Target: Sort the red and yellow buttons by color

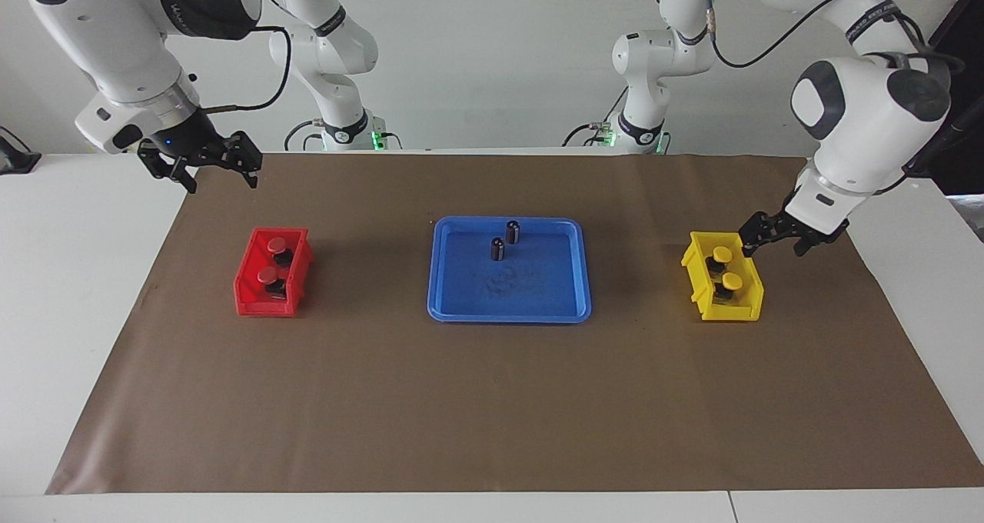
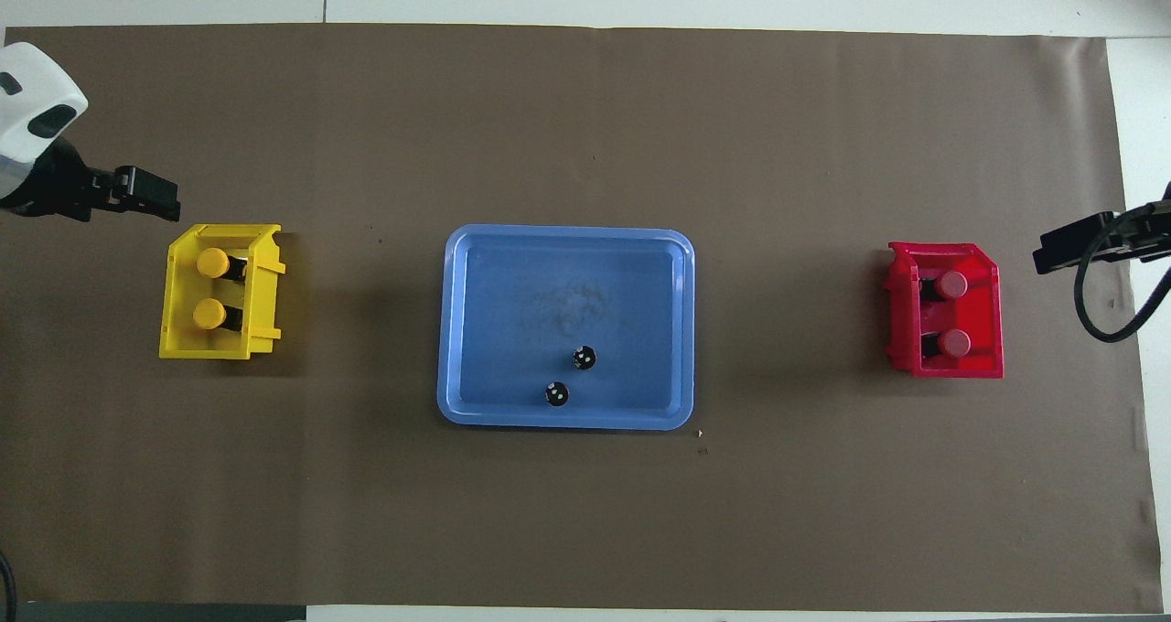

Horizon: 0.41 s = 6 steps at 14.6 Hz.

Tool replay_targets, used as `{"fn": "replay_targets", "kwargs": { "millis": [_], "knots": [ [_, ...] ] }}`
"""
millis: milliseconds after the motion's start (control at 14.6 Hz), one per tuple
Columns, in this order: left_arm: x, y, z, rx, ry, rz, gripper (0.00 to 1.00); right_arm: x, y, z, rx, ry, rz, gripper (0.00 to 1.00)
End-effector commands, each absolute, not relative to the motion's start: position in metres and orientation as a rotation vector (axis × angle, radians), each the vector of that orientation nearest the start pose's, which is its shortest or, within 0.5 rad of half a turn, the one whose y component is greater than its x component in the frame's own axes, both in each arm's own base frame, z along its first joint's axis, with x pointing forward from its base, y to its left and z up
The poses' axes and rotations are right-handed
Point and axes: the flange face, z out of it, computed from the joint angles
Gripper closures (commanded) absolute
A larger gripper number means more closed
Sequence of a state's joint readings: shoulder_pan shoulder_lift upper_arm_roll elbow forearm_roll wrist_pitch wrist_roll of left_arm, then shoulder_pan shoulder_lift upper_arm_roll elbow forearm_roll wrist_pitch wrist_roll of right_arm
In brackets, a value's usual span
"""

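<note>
Two red buttons (image 1: 275, 244) (image 1: 267, 275) lie in the red bin (image 1: 247, 284) toward the right arm's end of the table; in the overhead view they show in the red bin (image 2: 993, 325) as two red caps (image 2: 951, 284) (image 2: 954, 342). Two yellow buttons (image 1: 721, 254) (image 1: 731, 281) lie in the yellow bin (image 1: 696, 265) toward the left arm's end, and also show from overhead (image 2: 212, 262) (image 2: 209, 314). My left gripper (image 1: 772, 240) (image 2: 151, 197) is open and empty high above the yellow bin. My right gripper (image 1: 219, 171) (image 2: 1075, 245) is open and empty, raised over the mat beside the red bin.
A blue tray (image 1: 507, 317) (image 2: 567, 235) sits mid-table between the bins. Two small dark cylinders (image 1: 513, 231) (image 1: 497, 248) without coloured caps stand in it, near its edge nearer to the robots. A brown mat (image 1: 492, 415) covers the table.
</note>
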<state>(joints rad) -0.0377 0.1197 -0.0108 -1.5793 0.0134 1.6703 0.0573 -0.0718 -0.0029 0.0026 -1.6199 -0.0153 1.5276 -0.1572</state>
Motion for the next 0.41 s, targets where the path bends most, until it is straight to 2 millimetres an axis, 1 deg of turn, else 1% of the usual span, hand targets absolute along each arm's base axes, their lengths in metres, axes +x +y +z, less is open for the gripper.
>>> {"fn": "replay_targets", "kwargs": {
  "millis": [0, 68, 205, 342],
  "knots": [
    [0.581, -0.036, 0.618, -3.145, 0.214, 0.125, 0.0, 0.546, -0.04, 0.603, -3.145, -0.113, 0.147, 0.0],
    [0.573, -0.038, 0.63, -3.165, 0.219, 0.138, 0.0, 0.546, -0.04, 0.604, -3.145, -0.113, 0.145, 0.0],
    [0.563, -0.04, 0.647, -3.172, 0.23, 0.107, 0.0, 0.546, -0.041, 0.604, -3.145, -0.111, 0.145, 0.0],
    [0.562, -0.04, 0.649, -3.172, 0.227, 0.1, 0.0, 0.546, -0.041, 0.603, -3.145, -0.111, 0.147, 0.0]
  ]
}}
